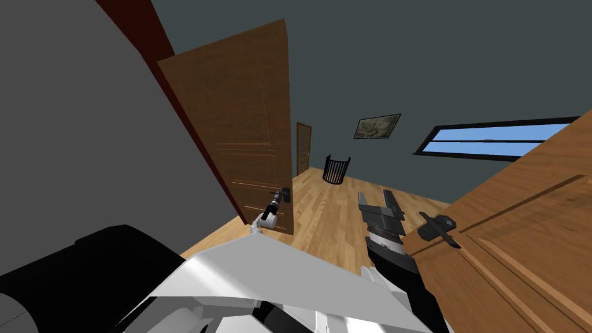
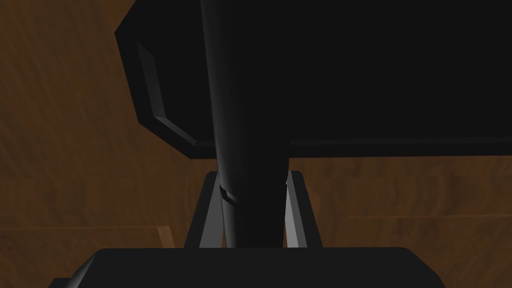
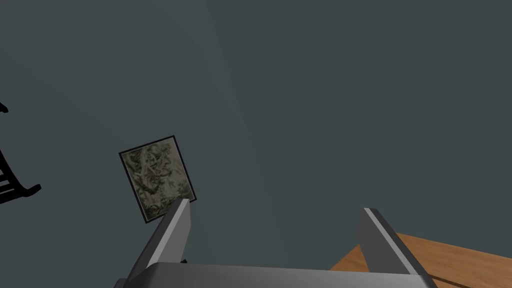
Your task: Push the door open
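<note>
Left arm: extended forward to the brown wooden door [image 1: 243, 115] on the left side of the head view. This door stands ajar, with its free edge turned toward the robot and a grey wall [image 1: 69, 115] beside its hinge side.

Left gripper [image 2: 253, 172]: positioned at the dark handle [image 2: 235, 100] near the door's free edge. The fingers [image 2: 300, 215] are narrow and press both sides of the handle's lever. Behind the lever lies the dark handle plate [image 2: 400, 75], mounted flat on the door face.

Right arm: raised in front of the chest, apart from the left arm.

Right gripper [image 1: 377, 198]: holds nothing, with its two fingers [image 3: 175, 230] spread wide. It is near a second brown door [image 1: 520, 231] on the right, just beside that door's dark handle [image 1: 437, 227] but not touching it.

Surroundings: a wooden floor [image 1: 329, 214] runs between the two doors. A black basket [image 1: 336, 169] stands on it farther off, near a third, smaller-looking door [image 1: 303, 147] in the far wall.
</note>
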Controlling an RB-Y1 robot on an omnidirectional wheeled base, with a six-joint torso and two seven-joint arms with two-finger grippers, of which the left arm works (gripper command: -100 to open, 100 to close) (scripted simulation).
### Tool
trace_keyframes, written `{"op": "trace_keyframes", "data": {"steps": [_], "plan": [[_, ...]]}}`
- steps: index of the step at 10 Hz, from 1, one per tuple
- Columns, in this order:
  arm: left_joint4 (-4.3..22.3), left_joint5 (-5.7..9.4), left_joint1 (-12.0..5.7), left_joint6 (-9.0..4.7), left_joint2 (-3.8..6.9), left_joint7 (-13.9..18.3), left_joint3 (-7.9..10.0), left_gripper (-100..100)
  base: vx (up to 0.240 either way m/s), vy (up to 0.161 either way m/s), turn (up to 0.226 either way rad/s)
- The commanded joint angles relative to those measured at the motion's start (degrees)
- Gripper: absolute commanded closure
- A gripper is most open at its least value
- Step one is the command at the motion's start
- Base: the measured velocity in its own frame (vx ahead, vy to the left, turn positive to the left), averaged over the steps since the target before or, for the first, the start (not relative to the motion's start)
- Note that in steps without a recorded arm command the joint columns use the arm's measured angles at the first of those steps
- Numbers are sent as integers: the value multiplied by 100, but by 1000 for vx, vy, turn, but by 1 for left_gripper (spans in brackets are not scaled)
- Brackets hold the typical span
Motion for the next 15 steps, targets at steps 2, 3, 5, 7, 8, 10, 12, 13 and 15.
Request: {"op": "trace_keyframes", "data": {"steps": [2, 3, 5, 7, 8, 10, 12, 13, 15], "plan": [[4, 12, -17, -6, 26, -11, 87, 100, 96, -32, 33], [9, 17, -20, -7, 35, -17, 122, 100, 173, -46, 38], [24, 29, -27, -11, 57, -32, 220, 100, 176, -33, 48], [43, 44, -36, -15, 79, -52, 342, 100, 204, -43, 47], [54, 53, -41, -17, 88, -63, 412, 100, 235, -43, 77], [77, 72, -51, -23, 104, -87, 561, 100, 205, -61, 73], [102, 92, -63, -28, 115, -112, 722, 100, 184, -74, 81], [115, 103, -69, -31, 119, -125, 804, 100, 203, -72, 81], [134, 119, -78, -36, 120, -145, 931, 100, 147, -59, 48]]}}
